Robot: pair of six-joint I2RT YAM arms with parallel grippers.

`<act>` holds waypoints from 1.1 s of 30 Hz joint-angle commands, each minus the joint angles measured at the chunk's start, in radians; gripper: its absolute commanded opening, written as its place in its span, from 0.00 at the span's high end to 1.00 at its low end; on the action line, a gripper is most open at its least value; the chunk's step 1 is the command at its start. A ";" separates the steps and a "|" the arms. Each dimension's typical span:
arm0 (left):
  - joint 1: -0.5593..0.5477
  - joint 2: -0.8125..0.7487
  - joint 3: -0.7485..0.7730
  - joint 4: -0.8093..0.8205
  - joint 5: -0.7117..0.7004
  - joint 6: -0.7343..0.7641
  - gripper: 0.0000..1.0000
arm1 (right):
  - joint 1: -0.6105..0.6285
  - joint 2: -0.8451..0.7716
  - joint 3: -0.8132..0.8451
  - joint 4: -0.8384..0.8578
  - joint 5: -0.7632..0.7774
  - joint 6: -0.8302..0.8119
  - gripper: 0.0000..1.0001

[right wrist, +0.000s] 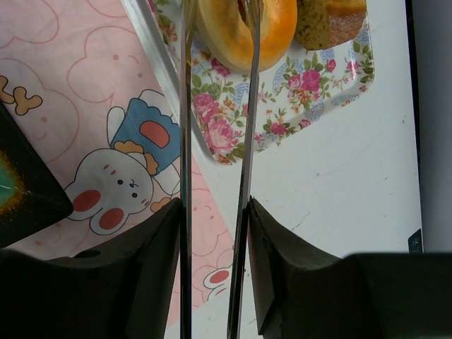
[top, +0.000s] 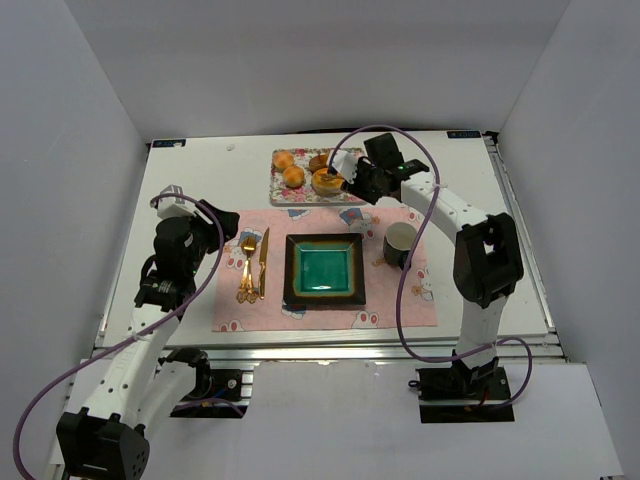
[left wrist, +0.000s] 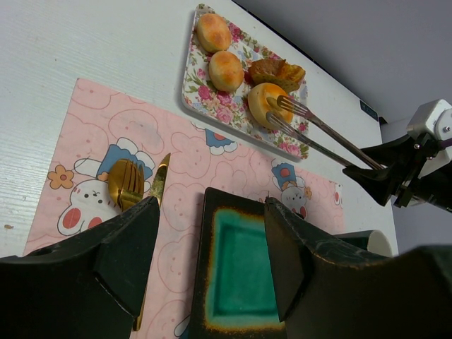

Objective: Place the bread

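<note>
The bread (top: 327,181) is a golden-brown ring lying on the floral tray (top: 290,196) at the back of the table. My right gripper (top: 362,183) is shut on a pair of metal tongs (right wrist: 185,127), one arm pressed against each finger. In the right wrist view one tong arm runs along the bread's (right wrist: 219,35) edge and the other crosses its middle. The left wrist view shows the tong tips (left wrist: 286,106) at the bread (left wrist: 263,101). My left gripper (top: 215,225) is open and holds nothing, well above the pink placemat (left wrist: 106,134) near the plate (left wrist: 244,261).
Two round orange buns (top: 288,168) and a darker pastry (top: 320,162) share the tray. A green square plate (top: 323,270) sits mid-placemat, with gold cutlery (top: 250,265) to its left and a dark mug (top: 400,243) to its right.
</note>
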 commanded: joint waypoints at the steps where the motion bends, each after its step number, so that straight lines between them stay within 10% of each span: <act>1: 0.001 -0.010 -0.004 0.007 -0.011 0.001 0.29 | 0.005 -0.018 0.000 0.066 0.020 -0.020 0.54; 28: 0.001 -0.018 -0.014 0.010 -0.008 -0.002 0.29 | 0.022 0.054 0.040 -0.001 0.065 -0.024 0.54; 33: 0.001 -0.021 -0.011 0.015 -0.009 -0.005 0.29 | 0.022 0.059 0.044 -0.009 0.068 -0.021 0.77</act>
